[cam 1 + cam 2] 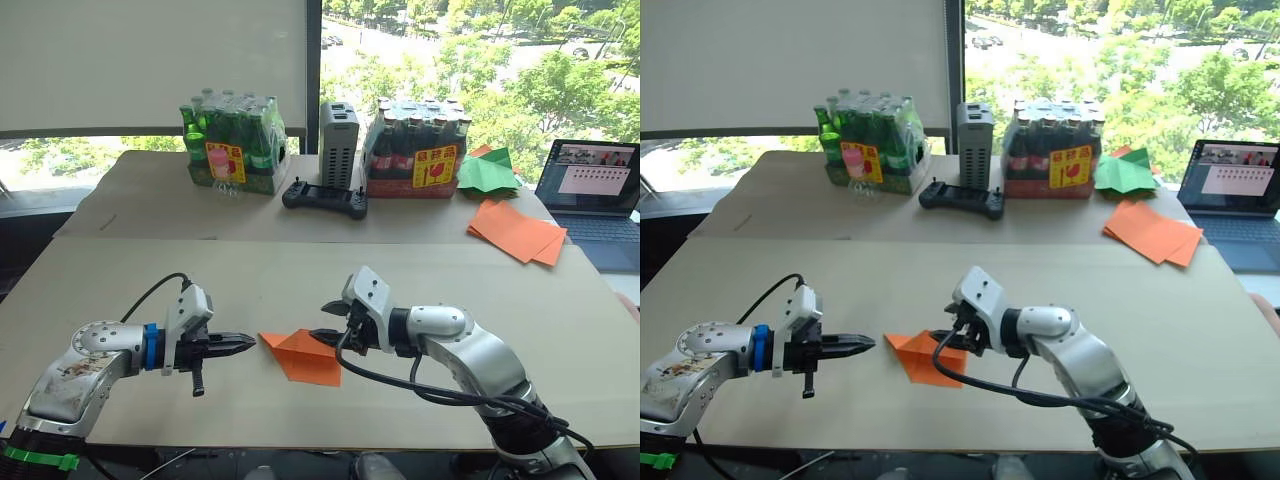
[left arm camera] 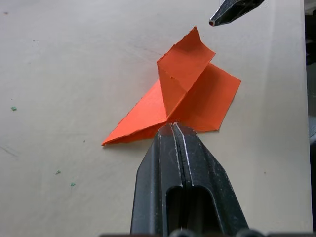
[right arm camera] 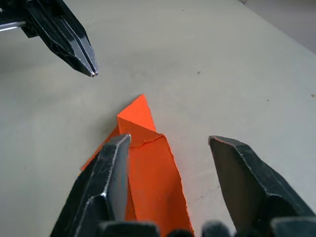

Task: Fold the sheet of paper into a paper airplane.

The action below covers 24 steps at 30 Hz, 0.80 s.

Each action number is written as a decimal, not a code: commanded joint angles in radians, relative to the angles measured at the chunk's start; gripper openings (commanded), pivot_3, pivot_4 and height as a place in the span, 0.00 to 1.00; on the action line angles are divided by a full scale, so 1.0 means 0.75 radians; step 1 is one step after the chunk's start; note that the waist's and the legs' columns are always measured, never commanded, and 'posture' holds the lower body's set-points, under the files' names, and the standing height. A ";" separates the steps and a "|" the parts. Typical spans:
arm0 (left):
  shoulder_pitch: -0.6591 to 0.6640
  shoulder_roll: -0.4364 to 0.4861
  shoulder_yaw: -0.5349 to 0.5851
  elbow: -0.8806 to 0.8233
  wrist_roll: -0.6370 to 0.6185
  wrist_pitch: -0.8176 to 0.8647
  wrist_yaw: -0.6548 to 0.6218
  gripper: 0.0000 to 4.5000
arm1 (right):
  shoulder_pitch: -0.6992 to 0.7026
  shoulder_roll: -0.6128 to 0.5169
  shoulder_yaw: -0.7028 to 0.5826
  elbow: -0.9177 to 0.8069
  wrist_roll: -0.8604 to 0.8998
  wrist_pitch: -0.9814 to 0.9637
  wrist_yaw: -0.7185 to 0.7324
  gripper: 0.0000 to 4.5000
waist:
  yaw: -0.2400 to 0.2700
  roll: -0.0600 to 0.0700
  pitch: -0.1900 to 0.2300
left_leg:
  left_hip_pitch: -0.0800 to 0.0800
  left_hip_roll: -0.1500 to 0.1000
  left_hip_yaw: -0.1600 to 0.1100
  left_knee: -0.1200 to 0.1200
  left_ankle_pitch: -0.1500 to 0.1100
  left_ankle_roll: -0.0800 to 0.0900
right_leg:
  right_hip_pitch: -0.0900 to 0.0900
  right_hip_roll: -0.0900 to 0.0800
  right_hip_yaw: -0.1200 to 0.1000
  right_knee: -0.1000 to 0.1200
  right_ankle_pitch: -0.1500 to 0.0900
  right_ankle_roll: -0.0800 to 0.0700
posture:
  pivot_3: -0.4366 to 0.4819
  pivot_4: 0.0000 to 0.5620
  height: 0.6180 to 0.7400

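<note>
The sheet of paper [image 1: 303, 357] is bright orange and folded into a pointed wedge with one flap standing up. It lies on the near table between my two grippers. My left gripper [image 1: 250, 343] is shut and empty, its tip just short of the paper's [image 2: 197, 94] pointed left corner. My right gripper [image 3: 169, 139] is open and straddles the right part of the paper [image 3: 153, 182]. One of its fingers [image 3: 116, 163] is over the raised flap and the other is over bare table. The left gripper [image 3: 74, 47] also shows from the right wrist.
On the far table stand a pack of green bottles [image 1: 232, 145], a grey box [image 1: 338, 143], a black controller [image 1: 324, 197] and a pack of dark bottles [image 1: 418, 150]. Right of them are a green paper shape [image 1: 487, 170], a stack of orange sheets [image 1: 517, 230] and a laptop [image 1: 595, 190].
</note>
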 commanded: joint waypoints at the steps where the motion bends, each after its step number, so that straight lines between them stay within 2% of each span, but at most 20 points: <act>1: -0.012 -0.012 0.053 -0.093 -0.092 0.066 0.042 0.00 | -0.018 -0.015 0.003 0.042 0.023 -0.053 0.031 0.72 | 0.003 -0.001 0.001 | 0.000 0.000 0.000 0.000 0.000 0.000 | 0.000 0.000 0.000 0.000 0.000 0.000 | 0.48 0.27 0.94; 9: -0.017 0.010 0.066 -0.206 -0.147 0.160 0.126 0.00 | 0.019 -0.019 -0.016 0.191 0.088 -0.092 0.134 0.72 | 0.004 -0.001 0.001 | 0.000 0.000 0.000 0.000 0.000 0.000 | 0.000 0.000 0.000 0.000 0.000 0.000 | 0.48 0.27 0.94; 14: -0.035 0.005 0.048 -0.202 -0.138 0.166 0.142 0.00 | 0.045 -0.020 -0.024 0.203 0.129 -0.084 0.158 0.40 | 0.005 -0.001 0.001 | 0.000 0.000 0.000 0.000 0.000 0.000 | 0.000 0.000 0.000 0.000 0.000 0.000 | 0.48 0.27 0.94; 19: -0.045 -0.005 0.040 -0.190 -0.139 0.156 0.146 0.00 | 0.047 -0.011 -0.026 0.203 0.137 -0.098 0.152 0.00 | 0.005 -0.001 0.001 | 0.000 0.000 0.000 0.000 0.000 0.000 | 0.000 0.000 0.000 0.000 0.000 -0.001 | 0.48 0.27 0.94; 24: -0.055 -0.019 0.068 -0.130 -0.136 0.126 0.152 0.00 | 0.047 -0.002 -0.021 0.157 0.118 -0.158 0.140 0.00 | 0.006 -0.001 0.001 | 0.000 0.000 0.000 0.000 0.000 0.000 | 0.000 0.000 0.000 0.000 0.000 -0.001 | 0.48 0.27 0.94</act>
